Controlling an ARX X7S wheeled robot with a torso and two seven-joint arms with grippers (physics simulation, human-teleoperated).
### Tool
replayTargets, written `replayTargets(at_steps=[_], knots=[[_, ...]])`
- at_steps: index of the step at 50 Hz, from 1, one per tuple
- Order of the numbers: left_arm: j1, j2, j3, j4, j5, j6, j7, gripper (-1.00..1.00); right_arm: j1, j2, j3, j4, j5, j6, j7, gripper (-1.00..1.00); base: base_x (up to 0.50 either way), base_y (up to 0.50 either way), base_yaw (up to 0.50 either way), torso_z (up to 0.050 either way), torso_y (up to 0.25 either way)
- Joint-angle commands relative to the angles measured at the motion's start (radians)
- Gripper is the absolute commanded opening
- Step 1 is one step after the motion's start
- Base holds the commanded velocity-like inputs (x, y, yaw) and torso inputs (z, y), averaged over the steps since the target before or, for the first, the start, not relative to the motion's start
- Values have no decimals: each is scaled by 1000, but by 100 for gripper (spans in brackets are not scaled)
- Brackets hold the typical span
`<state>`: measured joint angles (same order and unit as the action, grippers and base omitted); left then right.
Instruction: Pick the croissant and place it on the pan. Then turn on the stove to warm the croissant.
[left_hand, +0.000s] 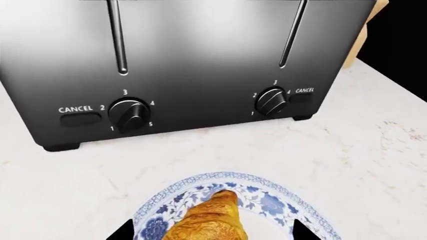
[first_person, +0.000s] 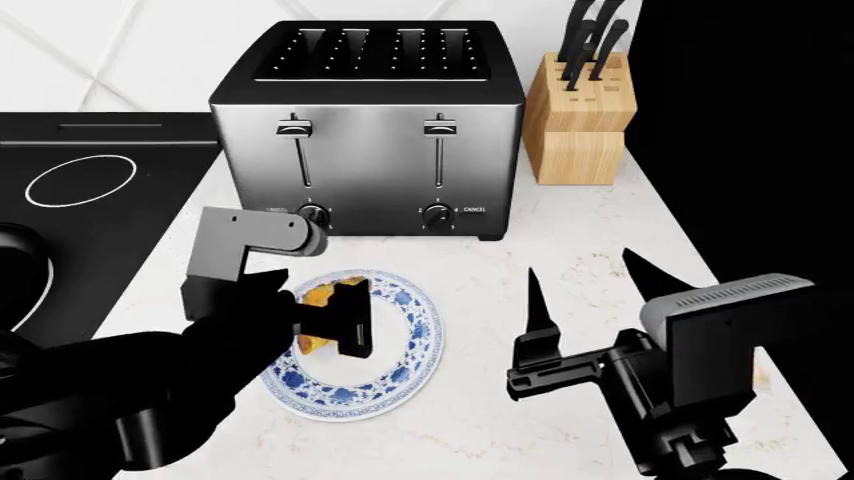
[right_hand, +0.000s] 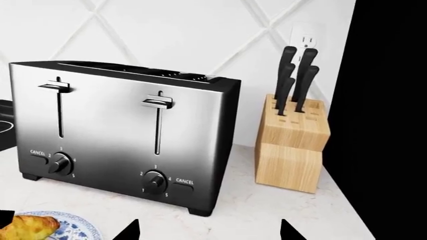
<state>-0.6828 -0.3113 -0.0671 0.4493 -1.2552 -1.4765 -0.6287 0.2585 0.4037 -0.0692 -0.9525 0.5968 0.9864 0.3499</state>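
The golden-brown croissant (left_hand: 210, 220) lies on a white plate with a blue pattern (left_hand: 267, 200), in front of the toaster. My left gripper (left_hand: 213, 234) is open, with one dark fingertip on each side of the croissant and a gap on both sides. In the head view this gripper (first_person: 318, 322) hangs over the plate (first_person: 400, 360) and covers most of the croissant (first_person: 318, 296). My right gripper (first_person: 583, 268) is open and holds nothing above the counter, right of the plate. The stove (first_person: 107, 200) is at the left. A black round rim (first_person: 30, 275) at its left edge looks like the pan, mostly cut off.
A steel four-slot toaster (first_person: 367, 130) stands just behind the plate, its dials (left_hand: 129, 114) facing my left gripper. A wooden knife block (first_person: 577, 120) stands to its right. The marble counter (first_person: 574, 240) ends at a dark drop on the right.
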Motion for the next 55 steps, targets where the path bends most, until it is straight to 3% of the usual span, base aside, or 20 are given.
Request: replayTargets(at_steps=[1,24,55], knots=[[3,-15,11,-24,-24,5,-17,100,7,12,-12,3,20,-9,21,100,0,0,0,0,0],[-85,-48,24,-106,-329,-42,-284,100,23,25,-19,1,49,-16,31,100,0,0,0,0,0],[-77,-97,119,-131,-244,44,-202,100,25,47,-46,35,62,-61,51,100,0,0,0,0,0]])
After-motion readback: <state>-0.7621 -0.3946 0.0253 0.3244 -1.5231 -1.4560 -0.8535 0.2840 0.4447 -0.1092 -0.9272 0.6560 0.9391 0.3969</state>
